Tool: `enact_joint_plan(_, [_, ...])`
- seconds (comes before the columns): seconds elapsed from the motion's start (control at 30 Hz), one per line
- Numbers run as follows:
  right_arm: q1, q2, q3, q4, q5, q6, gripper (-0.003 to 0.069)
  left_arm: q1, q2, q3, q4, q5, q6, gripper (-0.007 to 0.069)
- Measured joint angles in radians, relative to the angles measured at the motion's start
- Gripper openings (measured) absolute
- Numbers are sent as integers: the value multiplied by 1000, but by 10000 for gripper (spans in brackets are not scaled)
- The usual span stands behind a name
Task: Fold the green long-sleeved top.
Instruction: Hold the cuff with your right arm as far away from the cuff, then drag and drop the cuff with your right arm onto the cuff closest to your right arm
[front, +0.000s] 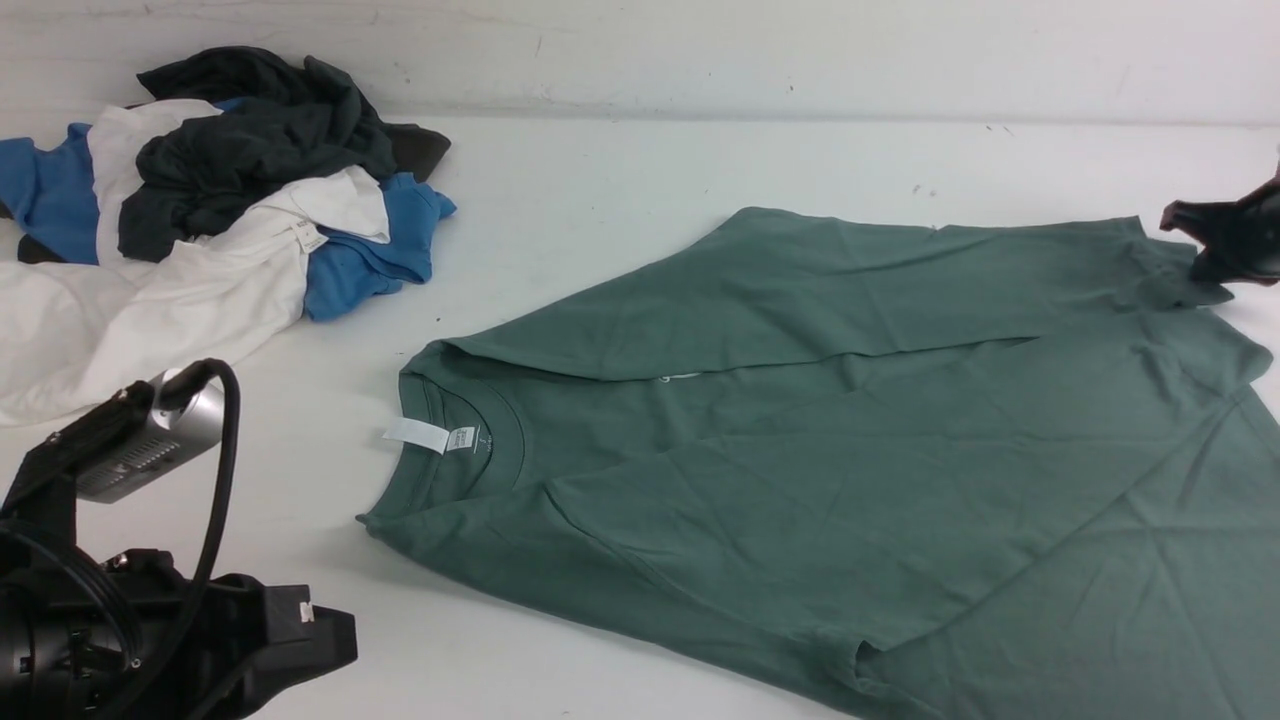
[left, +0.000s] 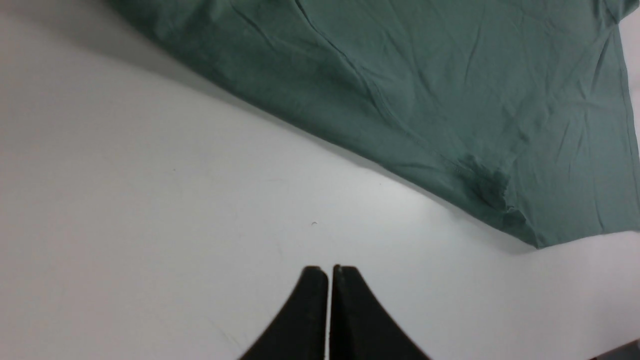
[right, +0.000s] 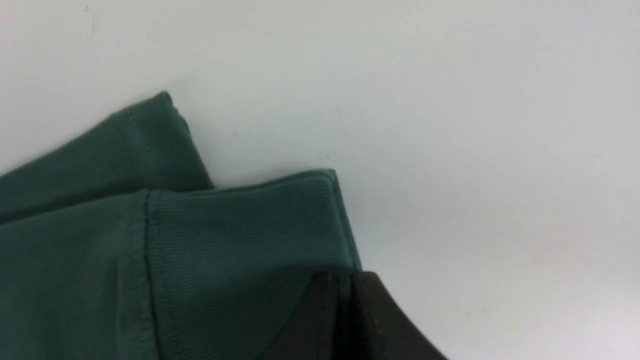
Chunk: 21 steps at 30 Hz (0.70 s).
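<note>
Front view: at 8 o'clock the left gripper (left: 329, 271) hangs pressed together above the white table (front: 640, 170), a clothes pile (front: 220, 190) lies at 10 o'clock, the green long-sleeved top (front: 820, 420) spreads from centre toward 4 o'clock, and at 3 o'clock the right gripper (right: 345, 282) pinches its ribbed edge (right: 240, 235).

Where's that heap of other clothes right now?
In the front view, the pile of clothes lies at the far left, apart from the green top spread across centre and right.
</note>
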Motion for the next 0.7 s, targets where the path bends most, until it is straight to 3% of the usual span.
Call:
enact_joint_plan(0.4, [4,-200,-40,-21,114,16,2,0,0,0,0,-27,0,-1])
enact_joint_plan(0.6, [29,-459,96,-160,151,104,2,0,0,0,0,-26,0,-1])
enact_joint_plan(0.7, [33,-629,210,-227,252,170,2,0,0,0,0,-24,0,-1])
